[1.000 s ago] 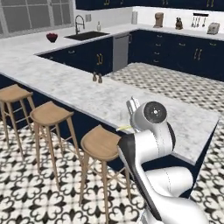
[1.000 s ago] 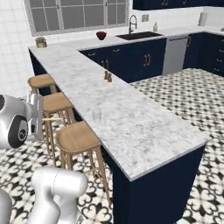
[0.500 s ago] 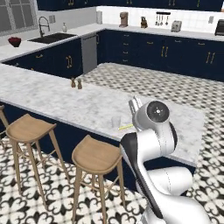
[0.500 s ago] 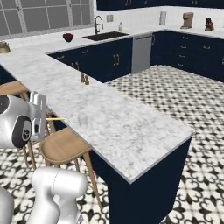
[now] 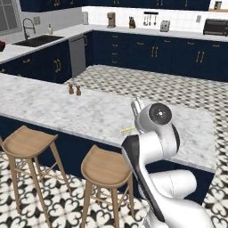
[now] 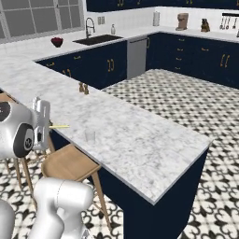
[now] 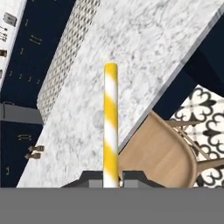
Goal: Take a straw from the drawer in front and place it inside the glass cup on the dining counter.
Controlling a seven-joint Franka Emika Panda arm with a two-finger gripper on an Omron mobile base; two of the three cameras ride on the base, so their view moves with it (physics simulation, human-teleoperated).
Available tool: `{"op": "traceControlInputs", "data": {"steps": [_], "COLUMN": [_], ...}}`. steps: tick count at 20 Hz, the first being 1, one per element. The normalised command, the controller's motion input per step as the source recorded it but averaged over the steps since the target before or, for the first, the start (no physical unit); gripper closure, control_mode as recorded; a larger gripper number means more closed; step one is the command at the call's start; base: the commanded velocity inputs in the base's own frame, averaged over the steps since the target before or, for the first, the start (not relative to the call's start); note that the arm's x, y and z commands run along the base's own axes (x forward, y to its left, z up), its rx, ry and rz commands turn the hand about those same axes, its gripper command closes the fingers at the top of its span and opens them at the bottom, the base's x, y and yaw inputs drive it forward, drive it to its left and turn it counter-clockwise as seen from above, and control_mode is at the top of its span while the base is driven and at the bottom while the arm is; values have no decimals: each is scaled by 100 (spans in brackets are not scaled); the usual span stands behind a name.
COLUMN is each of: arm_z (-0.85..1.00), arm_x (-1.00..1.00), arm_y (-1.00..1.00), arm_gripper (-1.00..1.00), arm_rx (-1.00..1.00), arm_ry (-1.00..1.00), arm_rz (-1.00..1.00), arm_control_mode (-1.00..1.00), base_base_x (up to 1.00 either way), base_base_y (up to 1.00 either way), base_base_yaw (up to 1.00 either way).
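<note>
A thin yellow-and-white striped straw (image 7: 110, 127) is clamped between the two dark finger tips of the gripper (image 7: 111, 178), above the white-grey marble dining counter (image 7: 131, 65) and a round wooden stool (image 7: 157, 153).

The base is swinging round the end of the dining counter (image 6: 140, 140), so the whole scene slides toward 9 o'clock in both base views: the sink wall drifts off to 10 o'clock while the back cabinets come in at 12. The glass cup (image 6: 89, 136) now shows near the straw (image 6: 59, 126).
</note>
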Motion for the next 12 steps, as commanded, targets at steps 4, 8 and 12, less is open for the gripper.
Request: {"op": "traceControlInputs", "data": {"steps": [4, 8, 12], "arm_z": [0, 1, 11], "arm_x": [3, 0, -1], "arm_y": [4, -4, -21], "arm_gripper": [100, 100, 100], "arm_rx": [11, 53, 71], "arm_ry": [-16, -15, -4], "arm_rz": [-16, -7, -7], "arm_control_mode": [-100, -100, -100], "base_base_x": [0, 0, 0], "base_base_y": [0, 0, 0], "base_base_yaw": [0, 0, 0]}}
